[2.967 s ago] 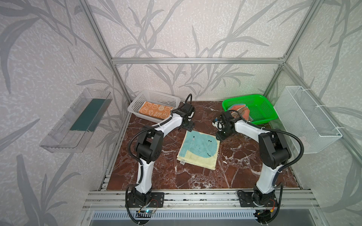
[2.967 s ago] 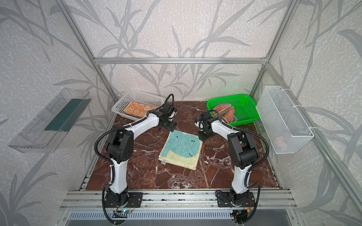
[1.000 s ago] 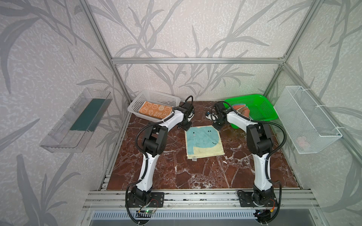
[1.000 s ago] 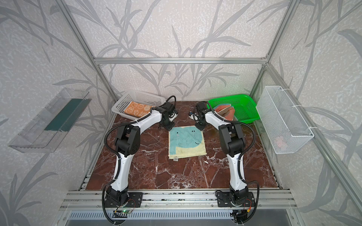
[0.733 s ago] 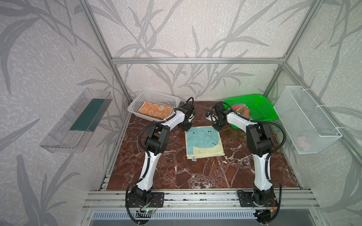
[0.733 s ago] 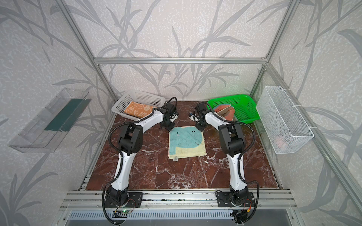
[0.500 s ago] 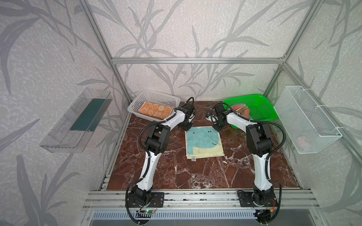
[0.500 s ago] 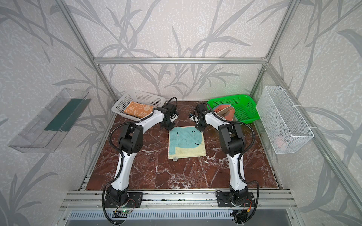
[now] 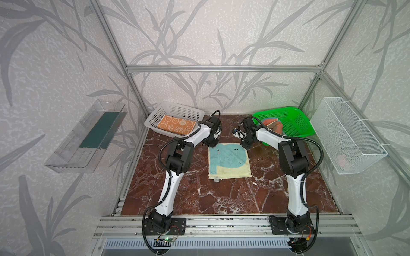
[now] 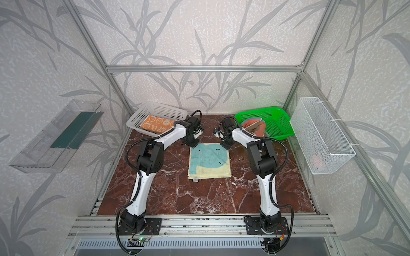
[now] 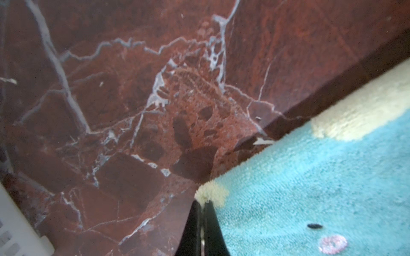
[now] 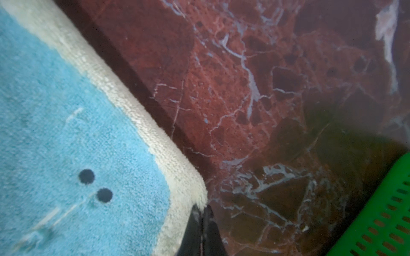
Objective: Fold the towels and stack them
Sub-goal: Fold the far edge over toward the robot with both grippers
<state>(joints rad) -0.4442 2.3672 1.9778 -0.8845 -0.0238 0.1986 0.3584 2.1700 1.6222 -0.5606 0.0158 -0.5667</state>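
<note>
Yellow towel (image 9: 229,160) looks soft, light, floppy; left pincer (image 11: 202,202) and right pincer (image 12: 201,208) each clamp one upper-frame corner, good holds.

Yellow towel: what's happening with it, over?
Left fingers, right fingers: shut, each pinching a far corner. Yellow towel flat, folded once, on the table. Nothing on top.

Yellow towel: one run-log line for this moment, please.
yellow towel: folded once, flat | left claw: shut on far-left corner | right claw: shut on far-right corner | orange towel: in white basket | pink towel: in green basket
</note>
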